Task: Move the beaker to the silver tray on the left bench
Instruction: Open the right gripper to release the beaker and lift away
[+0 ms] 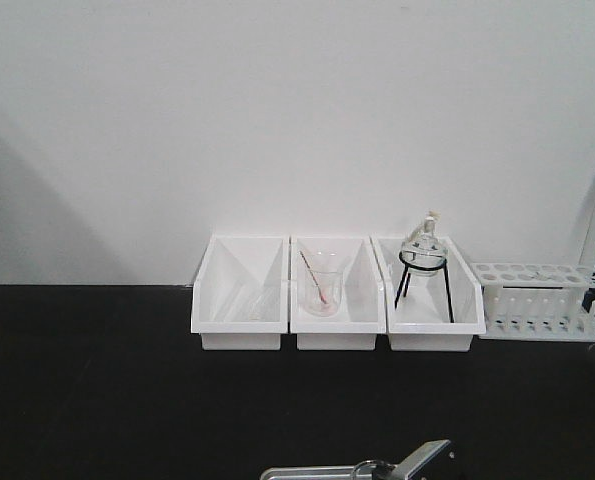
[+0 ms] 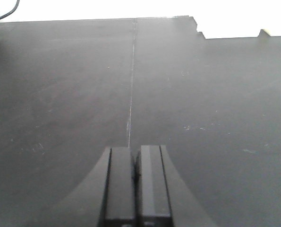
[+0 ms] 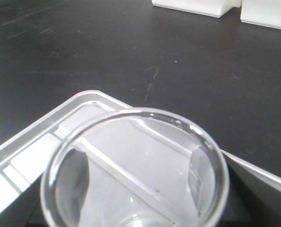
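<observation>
In the right wrist view the clear, empty beaker (image 3: 135, 175) fills the lower frame, seen from above through its round rim. My right gripper (image 3: 135, 184) is shut on it; its dark fingers (image 3: 76, 179) show through the glass on both sides. The beaker is over a corner of the silver tray (image 3: 31, 151), which lies on the black bench top (image 3: 107, 47); I cannot tell whether it touches the tray. The tray's edge also shows at the bottom of the front view (image 1: 307, 473). My left gripper (image 2: 135, 156) is shut and empty over the bare black bench (image 2: 60, 85).
Three white bins (image 1: 239, 295) stand at the back against the white wall. The middle one holds a beaker with a red rod (image 1: 321, 285), the right one a flask on a black tripod (image 1: 423, 255). A white tube rack (image 1: 540, 300) stands to their right.
</observation>
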`<state>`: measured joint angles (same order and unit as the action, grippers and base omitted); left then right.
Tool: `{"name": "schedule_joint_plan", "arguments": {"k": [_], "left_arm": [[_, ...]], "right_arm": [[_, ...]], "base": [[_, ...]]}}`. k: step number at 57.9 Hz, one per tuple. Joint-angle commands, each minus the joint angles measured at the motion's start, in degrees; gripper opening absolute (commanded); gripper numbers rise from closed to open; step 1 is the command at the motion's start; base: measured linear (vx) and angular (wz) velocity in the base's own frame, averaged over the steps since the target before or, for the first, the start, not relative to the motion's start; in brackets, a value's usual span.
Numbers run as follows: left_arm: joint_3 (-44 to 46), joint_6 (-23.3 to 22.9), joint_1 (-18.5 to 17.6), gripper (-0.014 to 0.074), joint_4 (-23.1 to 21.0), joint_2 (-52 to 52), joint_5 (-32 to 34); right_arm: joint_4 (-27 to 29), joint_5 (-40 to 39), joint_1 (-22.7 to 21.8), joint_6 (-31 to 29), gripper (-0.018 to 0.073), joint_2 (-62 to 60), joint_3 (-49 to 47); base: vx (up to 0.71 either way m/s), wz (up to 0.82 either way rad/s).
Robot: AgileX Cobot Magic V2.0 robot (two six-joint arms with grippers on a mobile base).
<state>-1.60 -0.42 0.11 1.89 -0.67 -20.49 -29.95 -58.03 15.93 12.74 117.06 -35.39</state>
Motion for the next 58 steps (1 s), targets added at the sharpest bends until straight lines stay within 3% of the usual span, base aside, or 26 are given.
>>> {"name": "schedule_joint_plan", "arguments": {"k": [1, 14, 31, 38, 58], "left_arm": [[-1.51, -0.23, -0.18, 0.0002, -0.10, -0.82, 4.44], [-1.51, -0.23, -0.18, 0.0002, -0.10, -0.82, 4.44], [-1.51, -0.23, -0.18, 0.0002, -0.10, -0.82, 4.44], [-1.51, -0.23, -0.18, 0.0002, -0.10, -0.82, 4.44], [-1.51, -0.23, -0.18, 0.0002, -0.10, -0.82, 4.44]], "right_arm": [[0.49, -4.77, -0.13, -0.55, 0.0045, -2.34, -1.04], [0.02, -4.85, -0.13, -0.55, 0.0204, -2.34, -1.04], [0.22, -5.32, -0.13, -0.42, 0.0587, -2.34, -1.04], [0.23, -5.68, -0.13, -0.42, 0.0685, -2.61, -1.04], [0.10, -6.23, -0.13, -2.10, 0.0687, -11.13, -1.04]], "base": [[0.00, 0.00], [0.00, 0.00], [0.00, 0.00], [0.00, 0.00], [0.00, 0.00]]}}
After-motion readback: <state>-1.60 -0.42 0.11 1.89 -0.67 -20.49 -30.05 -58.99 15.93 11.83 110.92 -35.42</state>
